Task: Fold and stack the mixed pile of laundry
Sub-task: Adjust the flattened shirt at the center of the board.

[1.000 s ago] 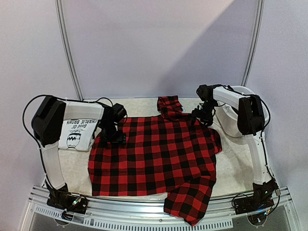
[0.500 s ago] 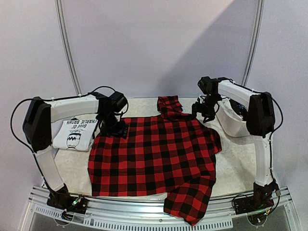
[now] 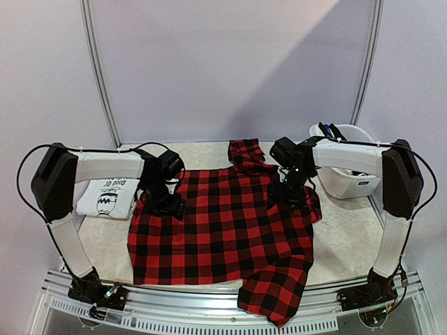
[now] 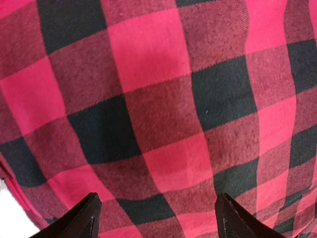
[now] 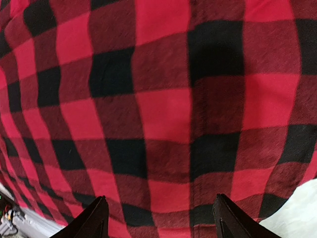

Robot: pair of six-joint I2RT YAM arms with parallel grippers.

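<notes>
the plaid shirt [image 3: 223,234] lies spread flat in the middle of the table [image 3: 349,234]. its wider side runs left to right, and one sleeve [image 3: 276,296] hangs over the near edge. your left gripper [image 3: 167,206] stands low over the far left corner, your right gripper [image 3: 286,195] over the far right part, so each arm is nearer to its own side. both have the fingers apart and hold nothing; only cloth is under them. i think the cloth near the left end is what you pinch next.

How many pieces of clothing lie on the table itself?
2. A red-black plaid shirt lies spread out in the middle, and a folded white T-shirt lies at the left side. More may be hidden inside the white tub at the right.
</notes>
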